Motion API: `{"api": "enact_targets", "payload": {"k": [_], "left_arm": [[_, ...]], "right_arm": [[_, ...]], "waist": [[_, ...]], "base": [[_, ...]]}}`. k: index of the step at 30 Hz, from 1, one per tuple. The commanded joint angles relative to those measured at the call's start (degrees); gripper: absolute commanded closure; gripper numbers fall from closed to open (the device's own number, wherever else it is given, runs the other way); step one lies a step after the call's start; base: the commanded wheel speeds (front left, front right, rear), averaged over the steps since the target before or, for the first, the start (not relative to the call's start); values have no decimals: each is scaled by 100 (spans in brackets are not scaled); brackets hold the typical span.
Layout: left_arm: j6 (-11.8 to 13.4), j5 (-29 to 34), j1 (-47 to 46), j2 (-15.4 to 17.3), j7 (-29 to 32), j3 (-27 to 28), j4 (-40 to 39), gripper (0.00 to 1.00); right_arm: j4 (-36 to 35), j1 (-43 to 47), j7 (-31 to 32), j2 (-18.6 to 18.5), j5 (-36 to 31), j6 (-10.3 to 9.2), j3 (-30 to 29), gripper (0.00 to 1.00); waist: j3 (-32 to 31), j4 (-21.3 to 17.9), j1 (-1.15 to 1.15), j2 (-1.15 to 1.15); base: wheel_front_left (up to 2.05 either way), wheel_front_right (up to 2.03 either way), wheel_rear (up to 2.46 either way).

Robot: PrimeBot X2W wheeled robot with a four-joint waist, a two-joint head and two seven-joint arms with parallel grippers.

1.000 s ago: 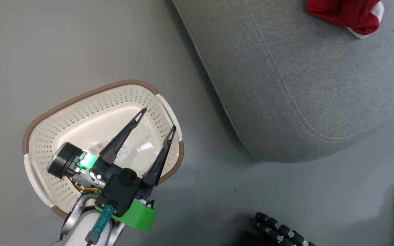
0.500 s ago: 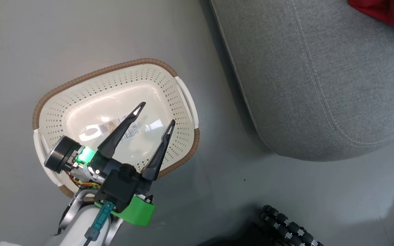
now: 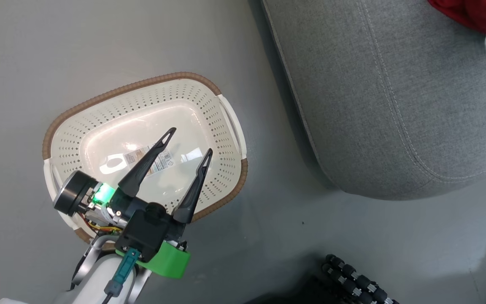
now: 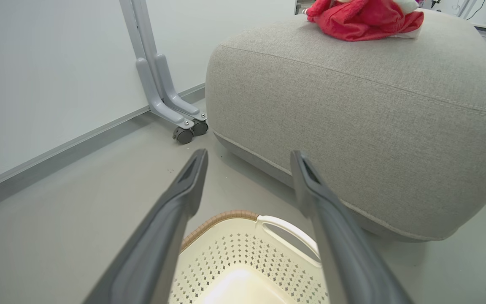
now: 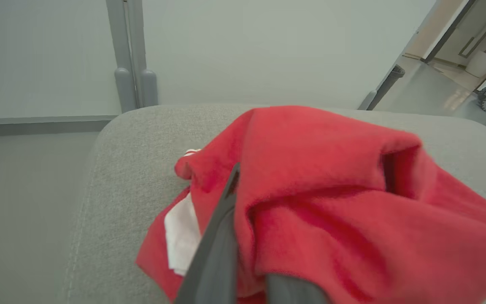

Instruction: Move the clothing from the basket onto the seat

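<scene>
The clothing (image 5: 331,190) is bunched up red around the right hand (image 5: 236,198). That hand's fingers are pressed together with the fabric draped over them. A white patch of lining (image 5: 179,236) shows just left of the one finger I can see, and the grey seat (image 5: 112,169) spreads beneath and beyond that hand. The left hand (image 3: 190,141) hangs spread and empty straight above the basket (image 3: 133,86), which stands on the floor (image 3: 57,42) under its fingertips. From that hand's own view the seat rises just ahead and to the right, near the basket but apart from it, with the red heap lying on its top far past the fingertips. To my eye the job is not yet done. The basket's bottom is bare wherever the left hand does not cover it, and the red fabric is over the seat. What looks left is for the right hand to pick up the clothing and carry it to the basket. A small label (image 3: 148,154) is stuck to the basket's bottom beneath the left fingers. It carries what looks like a barcode and tiny symbols, but the print is too small to read, and I can make out no brand anywhere.
</scene>
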Motion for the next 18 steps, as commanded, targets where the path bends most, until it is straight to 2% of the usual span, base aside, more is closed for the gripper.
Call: {"api": "enact_targets", "payload": {"k": [1, 5, 6, 7, 8, 13, 18], "left_arm": [[25, -30, -116, 16, 0, -9, 23, 0], [32, -54, -137, -34, 0, -55, 63, 0], [36, -67, -137, -49, 0, -63, 75, 0], [40, -81, -137, -60, -1, -70, 87, 0], [46, -89, -138, -76, 0, -76, 103, 0], [70, -122, -88, -176, 0, -100, 165, 0], [84, -182, 5, -360, 0, -130, 216, 0]], "right_arm": [[-19, 34, -19, -144, 80, -9, 165, 100], [303, 77, -19, -186, 479, -9, 592, 100], [417, 68, -18, -176, 647, -9, 715, 83], [441, 40, -18, -199, 726, -8, 841, 27], [460, -3, -18, -271, 829, -9, 975, 0], [337, -108, -18, -439, 1112, -9, 1323, 0], [155, 58, -18, -593, 1119, -9, 1590, 0]], "waist": [[-19, -10, 0, 0], [-95, 16, 0, 0], [-125, 28, 0, 0], [-151, 36, 0, 0], [-189, 44, 0, 0], [-409, 42, 0, 0], [-825, 27, 0, 0]], "base": [[0, 0, 0], [0, 0, 0], [0, 0, 0], [0, 0, 0], [0, 0, 0], [0, 0, 0], [0, 0, 0]]}}
